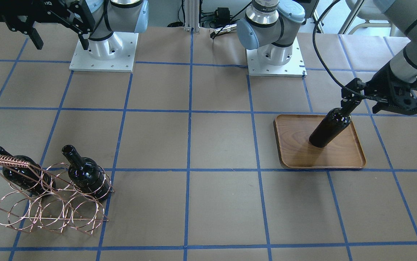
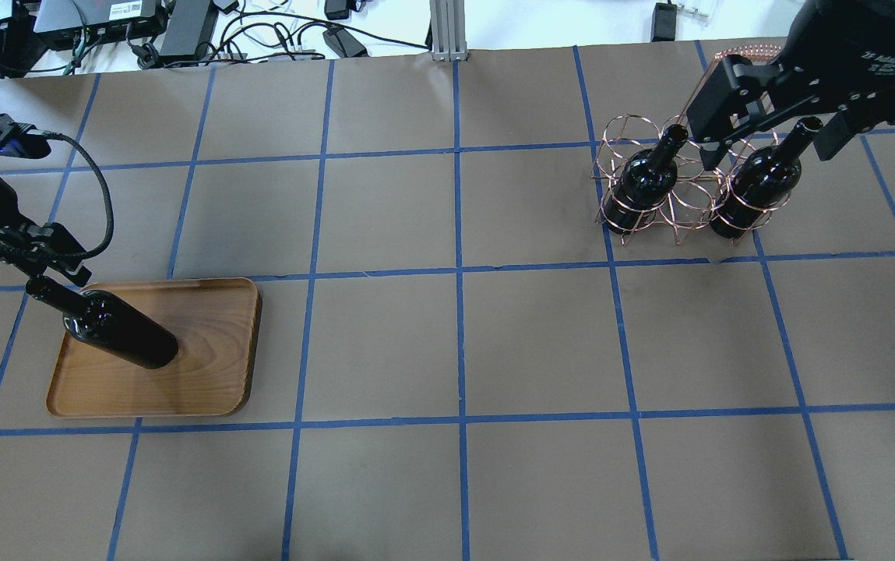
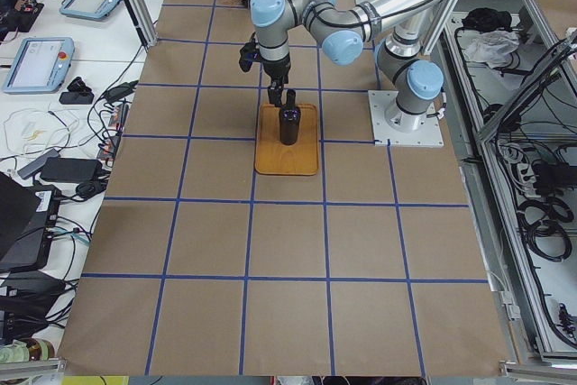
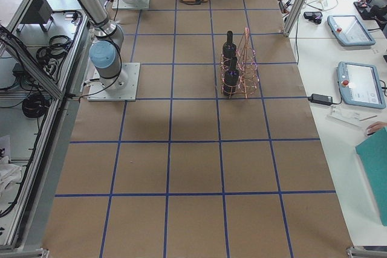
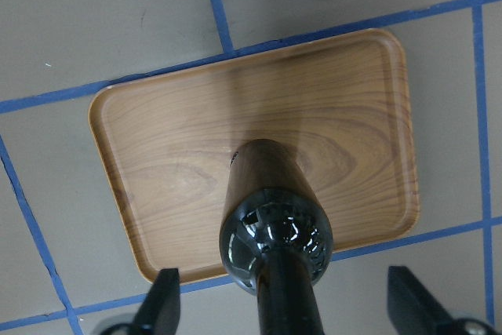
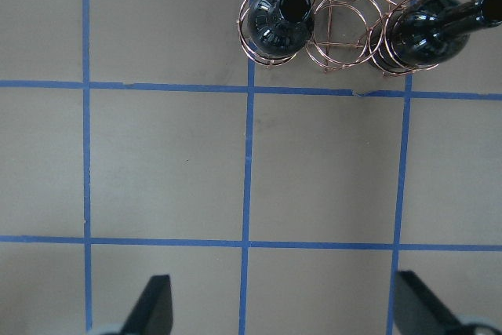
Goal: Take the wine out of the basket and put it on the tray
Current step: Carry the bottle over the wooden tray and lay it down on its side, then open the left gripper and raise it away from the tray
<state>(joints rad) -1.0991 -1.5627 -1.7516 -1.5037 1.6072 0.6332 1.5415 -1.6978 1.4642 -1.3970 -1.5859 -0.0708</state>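
On the tray (image 5: pixel 157 154), close to its middle, the wine (image 5: pixel 271 217) is standing upright: a glossy, near-black bottle with no label, its rounded shoulder catching warped reflections and its slim neck rising toward the left wrist camera. In that view the edge of the bottle's base is showing beyond the shoulder, but the bottom edge is cutting off the mouth, so the mouth can't be made out there. The left gripper (image 5: pixel 286 304) is hanging straight above the tray with its jaws spread wide around the neck. The two dark fingers (image 5: pixel 163 300) are sitting well clear of the glass on either side, with only their tips showing at the frame's lower edge. From the front view the same gripper is blending into the dark neck, and contact is hard to judge there. The table (image 2: pixel 455 351), covered in brown paper with a blue tape grid, is stretching away from the tray. Far across it from the tray, the basket (image 1: pixel 48 214) of copper wire hoops is holding two more dark bottles (image 1: pixel 85 174), necks leaning out of the rings. The right gripper (image 6: pixel 284 307) is hovering high over bare paper just short of the basket, well apart from the tray, its fingers spread wide with nothing between them. The overhead and front views are both cropping part of it at the top edge.
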